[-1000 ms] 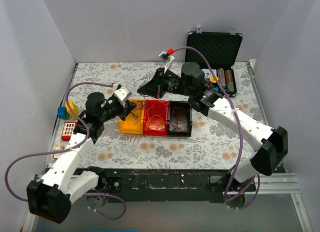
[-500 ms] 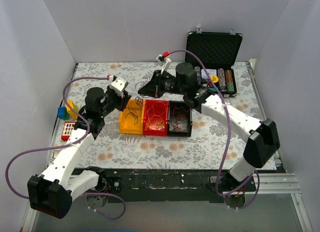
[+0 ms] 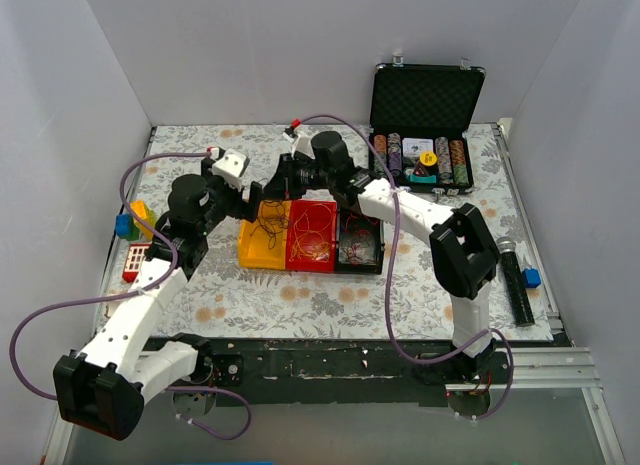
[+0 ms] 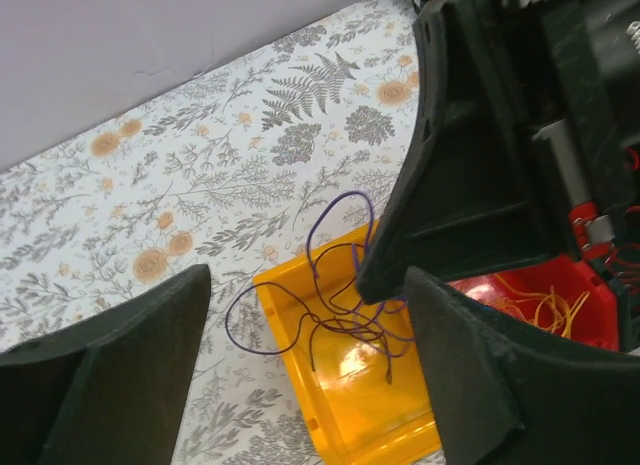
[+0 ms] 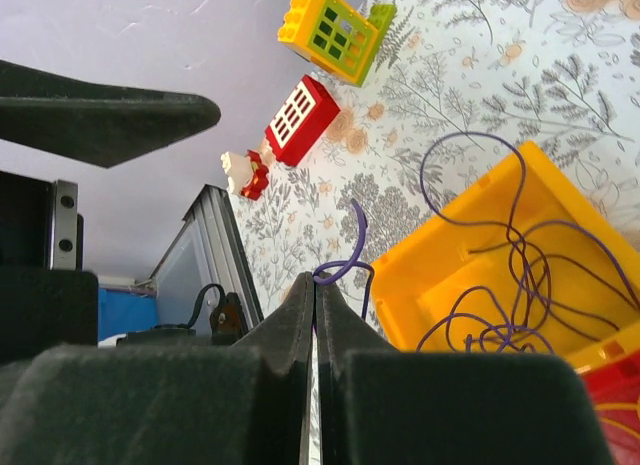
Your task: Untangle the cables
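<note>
One purple wire (image 5: 495, 335) hangs from the closed right gripper (image 5: 316, 285) into the yellow box (image 5: 450, 225) in the middle of the tabletop (image 5: 480, 70), so pull up slowly, with the wide-open, empty left gripper (image 4: 308, 285) out of the way.

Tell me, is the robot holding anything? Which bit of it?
The right end effector is shut on the purple wire, pinching a bend of it just outside the yellow bin. The left end effector is open and holds nothing.
</note>
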Motion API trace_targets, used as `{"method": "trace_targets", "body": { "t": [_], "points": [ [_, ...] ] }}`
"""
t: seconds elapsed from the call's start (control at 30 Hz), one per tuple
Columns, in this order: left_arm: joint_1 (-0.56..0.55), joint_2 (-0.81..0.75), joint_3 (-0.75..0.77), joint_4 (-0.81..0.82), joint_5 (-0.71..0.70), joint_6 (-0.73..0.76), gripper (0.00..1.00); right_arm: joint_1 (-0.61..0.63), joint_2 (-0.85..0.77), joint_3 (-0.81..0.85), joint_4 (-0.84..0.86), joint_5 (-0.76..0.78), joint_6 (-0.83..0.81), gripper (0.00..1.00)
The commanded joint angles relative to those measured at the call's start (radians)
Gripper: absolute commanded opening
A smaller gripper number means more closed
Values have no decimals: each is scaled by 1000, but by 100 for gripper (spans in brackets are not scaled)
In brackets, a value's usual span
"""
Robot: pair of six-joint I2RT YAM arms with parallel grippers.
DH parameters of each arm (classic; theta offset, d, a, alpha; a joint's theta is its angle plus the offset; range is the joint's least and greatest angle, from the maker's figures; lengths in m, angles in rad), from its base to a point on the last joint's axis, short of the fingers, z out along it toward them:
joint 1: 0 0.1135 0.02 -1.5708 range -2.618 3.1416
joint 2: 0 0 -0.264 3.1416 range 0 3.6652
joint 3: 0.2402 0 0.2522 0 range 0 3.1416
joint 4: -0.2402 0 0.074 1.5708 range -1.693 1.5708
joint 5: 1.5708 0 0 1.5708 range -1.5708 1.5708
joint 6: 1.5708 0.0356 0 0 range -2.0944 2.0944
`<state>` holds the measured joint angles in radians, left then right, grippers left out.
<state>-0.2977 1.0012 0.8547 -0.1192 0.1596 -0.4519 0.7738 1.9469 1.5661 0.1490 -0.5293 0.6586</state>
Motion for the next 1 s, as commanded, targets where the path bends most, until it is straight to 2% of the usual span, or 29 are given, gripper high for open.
{"method": "trace_targets", "body": {
  "t": [0.0,0.3,0.43,0.53,0.57,0.63,0.77,0.9,0.97],
  "points": [
    [11,-23,75,32,-58,-77,84,30,35,141,-5,-23,-14,1],
    [14,34,156,-13,-55,-142,98,39,106,189,-104,29,-51,1],
    [22,59,193,-39,-54,-152,98,42,107,106,-147,72,-77,1],
    [26,82,227,-68,-42,-175,98,45,136,110,-245,104,-103,1],
    [26,97,248,-80,-40,-185,98,45,141,114,-262,107,-105,5],
    [26,125,280,-111,-38,-202,98,45,136,118,-279,112,-108,31],
    [37,155,325,-140,-43,-223,98,48,103,156,-340,143,-135,59],
    [55,192,380,-174,-40,-234,98,47,48,169,-399,170,-171,75],
    [63,218,414,-206,-26,-237,98,47,-5,129,-401,175,-183,77]
  ]
}}
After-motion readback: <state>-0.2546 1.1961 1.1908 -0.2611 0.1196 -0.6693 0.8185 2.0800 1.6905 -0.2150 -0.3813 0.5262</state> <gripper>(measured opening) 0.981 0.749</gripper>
